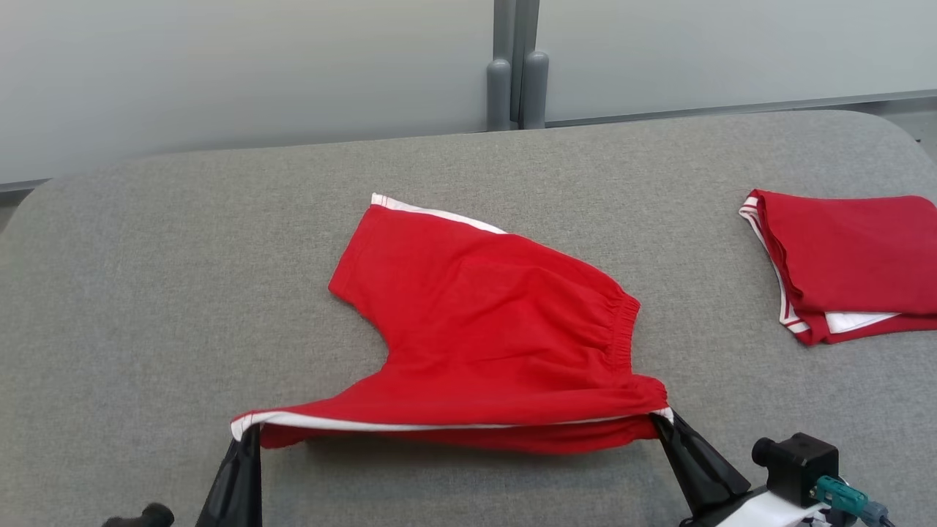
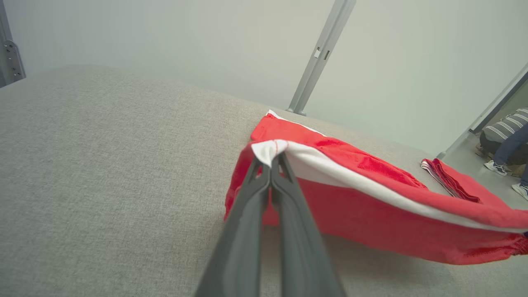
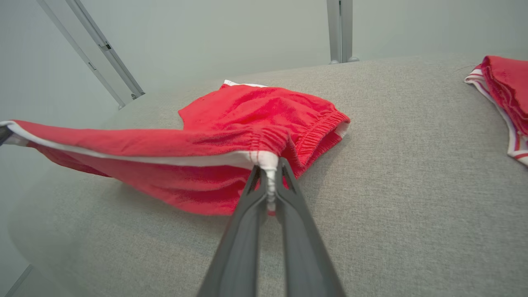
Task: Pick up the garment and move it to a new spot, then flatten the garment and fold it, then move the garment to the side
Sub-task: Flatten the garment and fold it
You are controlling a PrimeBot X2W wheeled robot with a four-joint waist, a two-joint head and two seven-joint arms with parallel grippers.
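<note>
Grey padded table (image 1: 146, 293) carries the red shorts (image 1: 483, 322) at mid-table, near edge held up taut, likely ready to fold over! Left gripper (image 1: 252, 433) pinches one white-trimmed corner, right gripper (image 1: 661, 419) clamps the other.
</note>
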